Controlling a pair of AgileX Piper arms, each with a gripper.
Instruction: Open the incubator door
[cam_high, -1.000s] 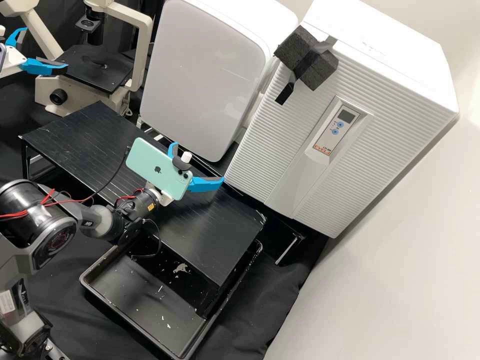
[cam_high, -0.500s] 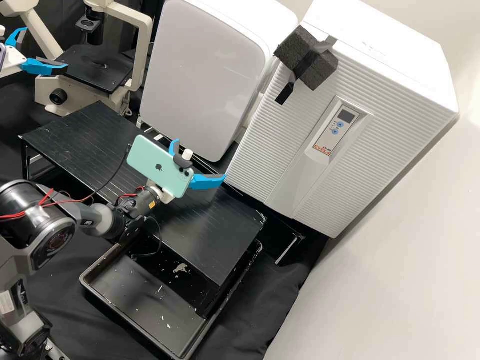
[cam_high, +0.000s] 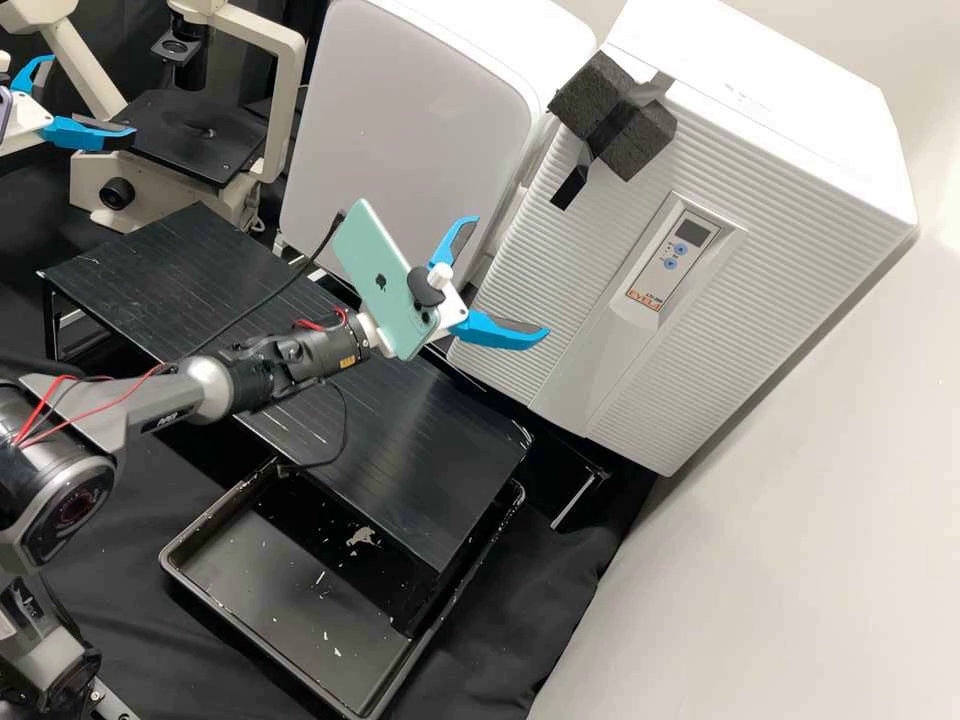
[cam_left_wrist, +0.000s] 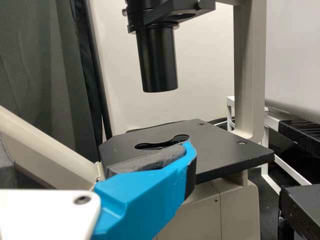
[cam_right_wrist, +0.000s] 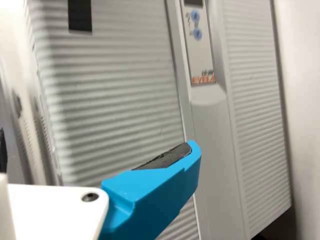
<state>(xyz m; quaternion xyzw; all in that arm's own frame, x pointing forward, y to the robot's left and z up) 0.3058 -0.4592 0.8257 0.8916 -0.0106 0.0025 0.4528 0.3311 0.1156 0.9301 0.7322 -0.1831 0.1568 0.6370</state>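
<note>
1. White incubator (cam_high: 820, 130), far right; ribbed door (cam_high: 560, 270) shut.
2. Right gripper (cam_high: 508, 278): claw spread, at door's left part; contact, can't tell.
3. Left gripper (cam_high: 90, 96): claw spread, far left, by microscope (cam_high: 180, 155).

The cabinet (cam_high: 410, 140) stands between the microscope (cam_high: 283, 110), left, and incubator (cam_high: 800, 230), right.

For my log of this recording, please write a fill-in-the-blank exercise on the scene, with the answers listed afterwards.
1. The front door of the incubator is ____, not open.
2. The right gripper is ____, not shut.
3. The left gripper is by the ____.
4. Dark foam is fixed to the incubator with black ____.

Missing words: closed; open; microscope; tape.
</note>
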